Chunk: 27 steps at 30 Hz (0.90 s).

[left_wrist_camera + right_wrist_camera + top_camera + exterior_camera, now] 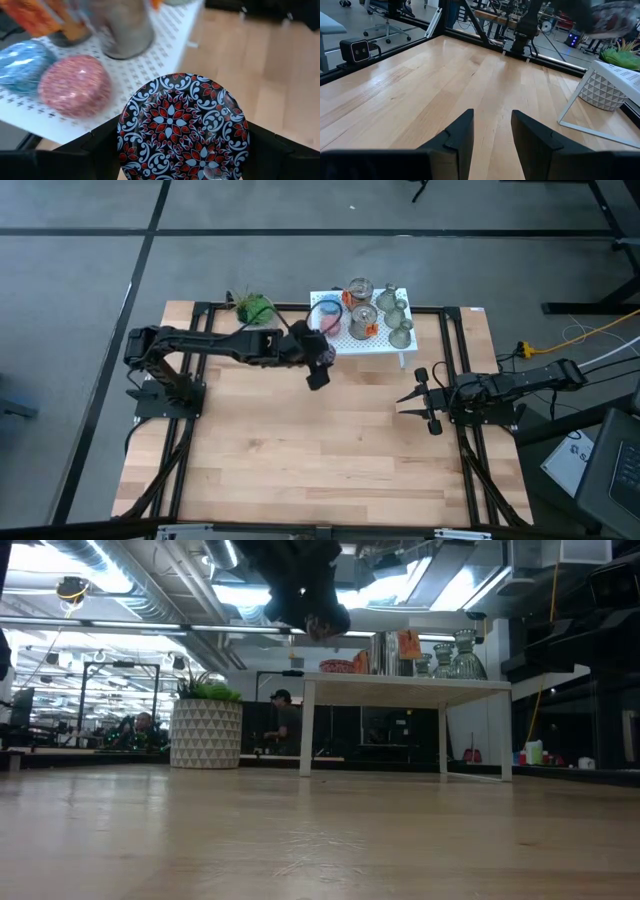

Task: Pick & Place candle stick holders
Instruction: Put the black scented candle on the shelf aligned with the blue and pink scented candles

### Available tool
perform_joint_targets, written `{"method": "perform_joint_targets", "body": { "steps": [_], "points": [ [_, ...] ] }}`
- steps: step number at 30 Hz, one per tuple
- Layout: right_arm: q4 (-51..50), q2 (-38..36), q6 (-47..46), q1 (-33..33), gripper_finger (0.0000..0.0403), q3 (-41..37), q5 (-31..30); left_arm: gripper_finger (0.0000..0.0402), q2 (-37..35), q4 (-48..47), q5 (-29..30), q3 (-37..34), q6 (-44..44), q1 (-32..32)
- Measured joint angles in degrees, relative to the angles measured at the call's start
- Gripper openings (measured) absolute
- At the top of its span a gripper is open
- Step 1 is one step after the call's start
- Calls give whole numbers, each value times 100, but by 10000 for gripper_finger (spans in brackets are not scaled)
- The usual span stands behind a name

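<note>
My left gripper (319, 362) hangs in the air by the near left corner of the white shelf (385, 348), shut on a round disc (182, 127) with a black, red and pale blue flower pattern. The olive-grey candle stick holders (398, 315) stand on their bases at the shelf's right end and show as glassy shapes (455, 655) in the low view. No gripper touches them. My right gripper (425, 402) waits open at the table's right edge, with nothing between its fingers (465, 135). My left gripper pinches the patterned disc by its rim (121, 145), one finger (95, 150) on each of two opposite edges. The disc's patterned face is turned toward the wrist. It is lifted clear of the table and the shelf (325, 625).
On the shelf's left part lie a blue disc (22, 65) and a pink disc (75, 85), with cans (360, 305) to the right of them. A potted plant (252, 307) stands at the far edge, left of the shelf. Bare wooden table (300, 450) spreads toward the near edge.
</note>
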<state>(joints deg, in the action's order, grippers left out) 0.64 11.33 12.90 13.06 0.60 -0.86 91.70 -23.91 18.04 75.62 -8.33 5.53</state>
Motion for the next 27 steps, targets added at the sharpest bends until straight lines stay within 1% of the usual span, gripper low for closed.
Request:
{"method": "perform_joint_targets", "body": {
  "steps": [6, 11, 17, 22, 27],
  "points": [
    [-1, 2, 0, -1, 135, 0, 0, 293, 83, 11, 0, 235, -407, 187],
    [0, 2, 0, -2, 135, 0, 0, 293, 400, -1, -9, 610, -217, 130],
    [0, 2, 0, 0, 135, 0, 0, 293, 838, -309, 21, 993, -152, 174],
    [-1, 1, 0, -1, 135, 0, 0, 296, 1017, -595, -11, 1036, -28, 184],
    [-1, 1, 0, 0, 135, 0, 0, 298, 1036, -635, -47, 1047, 56, 209]
  ]
}}
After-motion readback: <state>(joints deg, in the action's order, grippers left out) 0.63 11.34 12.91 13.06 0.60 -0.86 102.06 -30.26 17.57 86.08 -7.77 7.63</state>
